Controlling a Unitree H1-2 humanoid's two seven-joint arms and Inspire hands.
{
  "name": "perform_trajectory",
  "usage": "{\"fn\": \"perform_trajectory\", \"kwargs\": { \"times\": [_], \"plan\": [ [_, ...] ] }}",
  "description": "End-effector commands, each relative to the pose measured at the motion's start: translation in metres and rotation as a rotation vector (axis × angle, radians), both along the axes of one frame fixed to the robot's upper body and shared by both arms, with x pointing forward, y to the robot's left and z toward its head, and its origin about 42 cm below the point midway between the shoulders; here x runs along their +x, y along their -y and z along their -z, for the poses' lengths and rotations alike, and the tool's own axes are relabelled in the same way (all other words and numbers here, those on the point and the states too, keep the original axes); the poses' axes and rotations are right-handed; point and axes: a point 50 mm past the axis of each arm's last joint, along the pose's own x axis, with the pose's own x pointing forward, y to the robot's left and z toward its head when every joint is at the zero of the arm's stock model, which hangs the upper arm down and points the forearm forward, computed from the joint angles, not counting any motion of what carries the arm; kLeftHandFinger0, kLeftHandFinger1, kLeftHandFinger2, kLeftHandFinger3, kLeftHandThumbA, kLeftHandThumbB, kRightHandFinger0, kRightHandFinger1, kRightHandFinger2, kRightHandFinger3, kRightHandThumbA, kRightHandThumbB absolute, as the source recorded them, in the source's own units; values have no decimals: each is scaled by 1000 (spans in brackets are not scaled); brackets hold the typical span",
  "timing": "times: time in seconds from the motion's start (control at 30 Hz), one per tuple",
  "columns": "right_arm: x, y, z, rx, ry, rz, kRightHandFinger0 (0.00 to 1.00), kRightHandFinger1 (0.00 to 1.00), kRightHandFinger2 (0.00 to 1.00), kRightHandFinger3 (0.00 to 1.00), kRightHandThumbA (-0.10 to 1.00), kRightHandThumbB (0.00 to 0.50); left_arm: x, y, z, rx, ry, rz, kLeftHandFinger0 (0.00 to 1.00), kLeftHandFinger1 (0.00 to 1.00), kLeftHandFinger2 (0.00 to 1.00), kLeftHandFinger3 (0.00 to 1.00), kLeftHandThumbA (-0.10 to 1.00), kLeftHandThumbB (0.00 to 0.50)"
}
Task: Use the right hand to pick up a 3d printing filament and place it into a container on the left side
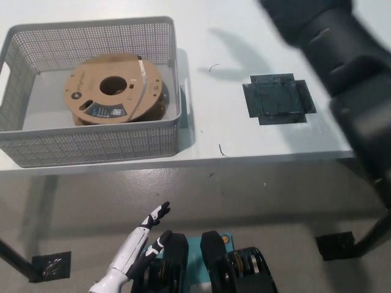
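Observation:
A brown cardboard filament spool (113, 91) lies flat inside the grey mesh basket (91, 143) on the left of the white table. Nothing holds it. My black right arm (342, 67) is a blurred shape crossing the top right corner, well away from the basket; its hand is cut off by the picture's top edge. My white left hand (146, 229) hangs low at the lower left, below the table's front edge, open with its fingers apart.
A dark square mat (278, 99) lies on the table (244, 140) right of the basket. Small dark threads lie on the table near the front edge. A table leg (366, 238) stands at the lower right.

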Motion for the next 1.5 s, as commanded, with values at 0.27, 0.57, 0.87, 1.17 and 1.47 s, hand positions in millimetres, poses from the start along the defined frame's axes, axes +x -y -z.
{"fn": "perform_trajectory", "kwargs": {
  "times": [0.27, 0.57, 0.87, 1.17, 1.47],
  "plan": [
    [-138, 133, -43, 96, 535, -142, 1000, 1000, 1000, 1000, 1000, 329, 3, -1, -9, 18, 27, 3, 1000, 1000, 1000, 1000, 1000, 198],
    [-311, 138, 69, 303, 1043, -171, 1000, 1000, 1000, 1000, 1000, 248, 6, 2, -4, -12, 29, -11, 1000, 1000, 1000, 1000, 1000, 199],
    [-374, 116, 134, 432, 1036, -174, 1000, 1000, 1000, 1000, 991, 365, -2, 3, 4, -8, 13, -17, 1000, 1000, 1000, 1000, 1000, 226],
    [-401, 99, 166, 452, 1028, -189, 1000, 1000, 1000, 1000, 1000, 385, -3, 5, 6, -11, 5, -14, 1000, 1000, 1000, 1000, 1000, 224],
    [-385, 115, 222, 419, 784, -184, 1000, 1000, 1000, 1000, 1000, 255, -5, 4, 7, -9, 7, -15, 1000, 1000, 1000, 1000, 1000, 223]
  ]
}}
